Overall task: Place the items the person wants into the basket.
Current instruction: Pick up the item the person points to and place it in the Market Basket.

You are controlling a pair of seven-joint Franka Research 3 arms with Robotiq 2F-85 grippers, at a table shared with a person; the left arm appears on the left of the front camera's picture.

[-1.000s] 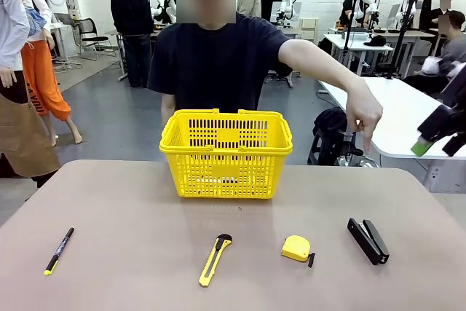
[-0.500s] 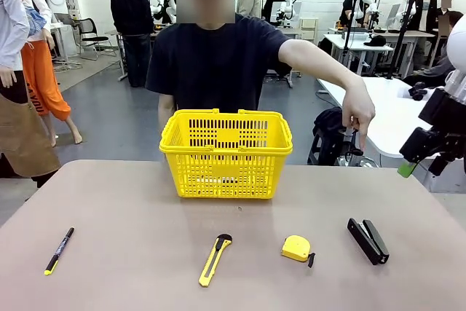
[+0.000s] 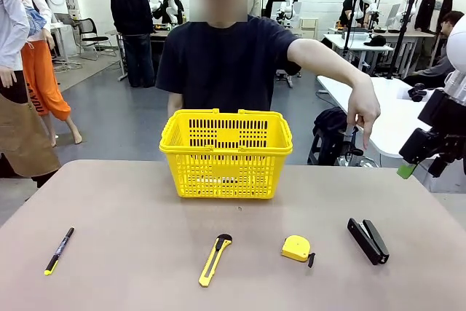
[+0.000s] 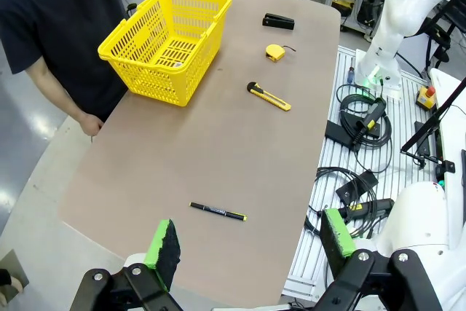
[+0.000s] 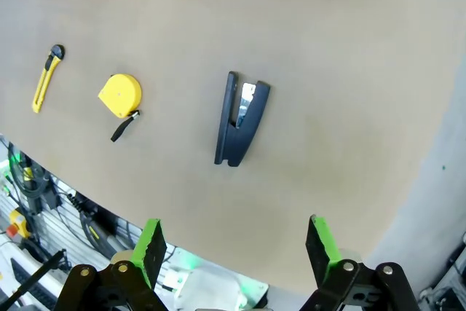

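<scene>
The yellow basket [image 3: 226, 154] [image 4: 166, 41] stands at the table's far middle, in front of the person [image 3: 226, 63]. The person's hand [image 3: 365, 111] hangs over the table's right side, a finger pointing down above the black stapler [image 3: 368, 240] [image 5: 240, 118] [image 4: 279, 21]. Left of the stapler lies the yellow tape measure [image 3: 296, 248] [image 5: 121, 95] [image 4: 275, 52]. My right gripper [image 3: 422, 167] [image 5: 237, 245] hovers open high above the stapler, at the right edge, holding nothing. My left gripper [image 4: 250, 242] is open and held high off the table's left end.
A yellow-and-black utility knife [image 3: 214, 259] [image 4: 268, 96] [image 5: 47, 78] lies near the front middle. A thin black pen [image 3: 58, 250] [image 4: 218, 212] lies at the front left. Bare table [image 3: 131, 209] stretches between them. Cables and the right arm's base [image 4: 368, 73] sit beyond the near edge.
My right gripper has dropped lower and come in a little from the right edge, then held still. The person's pointing hand shifted slightly over the stapler. The things on the table stayed put.
</scene>
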